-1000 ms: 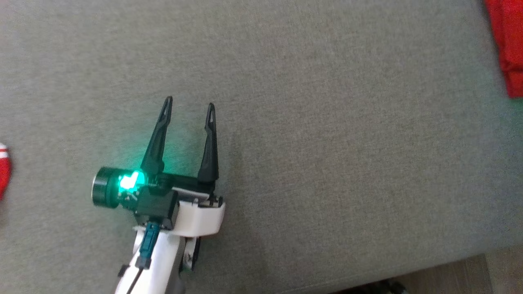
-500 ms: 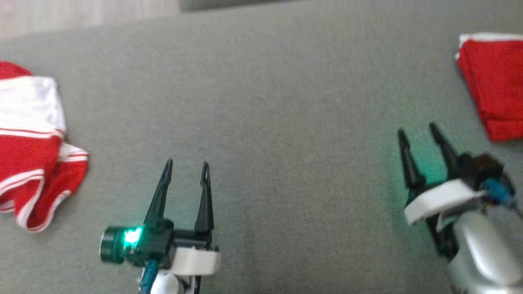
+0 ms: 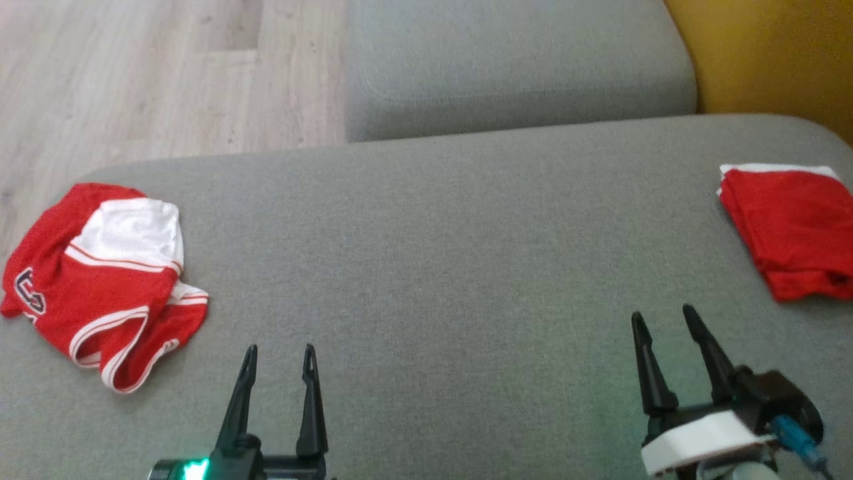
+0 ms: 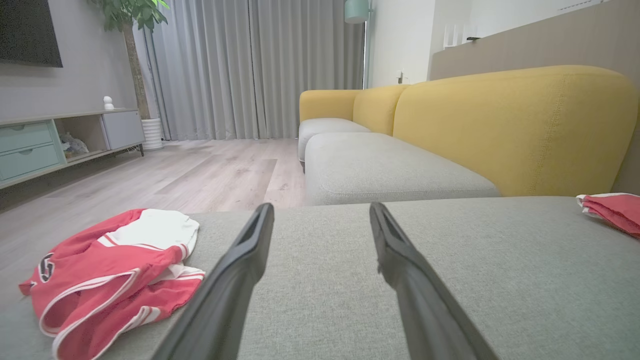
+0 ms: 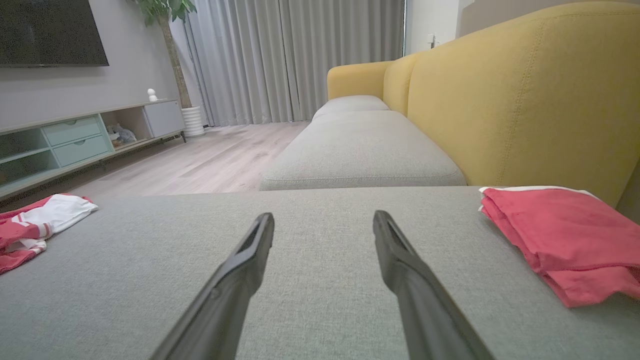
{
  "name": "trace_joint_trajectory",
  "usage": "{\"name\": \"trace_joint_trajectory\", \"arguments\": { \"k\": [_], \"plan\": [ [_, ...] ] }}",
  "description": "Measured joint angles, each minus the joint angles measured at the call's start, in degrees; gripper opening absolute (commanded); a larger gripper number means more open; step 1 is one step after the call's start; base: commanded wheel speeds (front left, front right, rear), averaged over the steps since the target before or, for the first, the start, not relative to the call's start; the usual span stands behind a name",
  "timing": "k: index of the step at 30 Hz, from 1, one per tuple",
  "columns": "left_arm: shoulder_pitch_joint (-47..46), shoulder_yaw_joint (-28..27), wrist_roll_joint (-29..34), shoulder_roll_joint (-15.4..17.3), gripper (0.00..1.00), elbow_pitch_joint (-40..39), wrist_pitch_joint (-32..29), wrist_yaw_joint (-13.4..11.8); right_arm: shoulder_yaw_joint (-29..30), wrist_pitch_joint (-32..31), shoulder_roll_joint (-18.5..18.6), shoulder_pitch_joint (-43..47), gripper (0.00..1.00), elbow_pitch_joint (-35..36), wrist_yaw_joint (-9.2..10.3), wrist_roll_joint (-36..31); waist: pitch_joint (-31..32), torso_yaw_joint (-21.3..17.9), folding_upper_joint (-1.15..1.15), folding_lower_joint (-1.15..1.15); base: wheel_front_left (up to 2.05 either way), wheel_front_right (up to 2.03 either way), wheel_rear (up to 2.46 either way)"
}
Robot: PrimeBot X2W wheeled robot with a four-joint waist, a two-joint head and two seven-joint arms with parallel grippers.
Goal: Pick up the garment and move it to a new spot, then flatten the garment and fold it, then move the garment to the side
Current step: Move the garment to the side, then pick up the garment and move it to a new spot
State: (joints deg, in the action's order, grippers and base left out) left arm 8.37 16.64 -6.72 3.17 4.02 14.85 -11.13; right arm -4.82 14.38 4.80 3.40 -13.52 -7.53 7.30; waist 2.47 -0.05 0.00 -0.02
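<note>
A crumpled red and white garment (image 3: pixel 106 280) lies at the left end of the grey cushion (image 3: pixel 433 267); it also appears low left as the garment (image 4: pixel 110 270) and the garment (image 5: pixel 35 225). A folded red garment (image 3: pixel 793 230) rests at the right end, seen too as the folded garment (image 5: pixel 565 235) and at the far right, folded garment (image 4: pixel 612 210). My left gripper (image 3: pixel 280 353) hovers open over the cushion's near side, to the right of the crumpled garment, empty. My right gripper (image 3: pixel 660 317) is open and empty, near the folded garment.
Beyond the cushion lies a second grey seat (image 3: pixel 513 60) with a yellow backrest (image 4: pixel 510 125). Wooden floor (image 3: pixel 133 73) spreads at the far left. A TV cabinet (image 5: pixel 75 140) and a potted plant (image 4: pixel 135 30) stand by the curtains.
The head camera has tilted up, so both garments, the far seat and the floor came into frame. Both grippers sit lower in frame, still open.
</note>
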Motion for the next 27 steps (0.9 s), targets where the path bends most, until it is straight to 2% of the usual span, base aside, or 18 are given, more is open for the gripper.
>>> {"name": "trace_joint_trajectory", "arguments": {
  "k": [17, 27],
  "plan": [
    [1.7, -0.1, 0.3, 0.0, 1.0, -0.7, 0.0, -1.0, 0.9, 0.0, -1.4, 2.1, 1.0, 0.8, 0.0, -1.3, 0.9, 1.3, 0.0, 0.02, 0.0, 0.0, 0.0],
    [1.7, -0.2, 1.7, 0.0, 1.0, -0.6, 0.0, -0.4, 1.5, 0.0, -1.7, 2.1, 1.0, 0.9, 0.0, -1.3, 0.9, 1.6, 0.0, 0.02, 0.0, 0.0, 0.0]
  ]
}}
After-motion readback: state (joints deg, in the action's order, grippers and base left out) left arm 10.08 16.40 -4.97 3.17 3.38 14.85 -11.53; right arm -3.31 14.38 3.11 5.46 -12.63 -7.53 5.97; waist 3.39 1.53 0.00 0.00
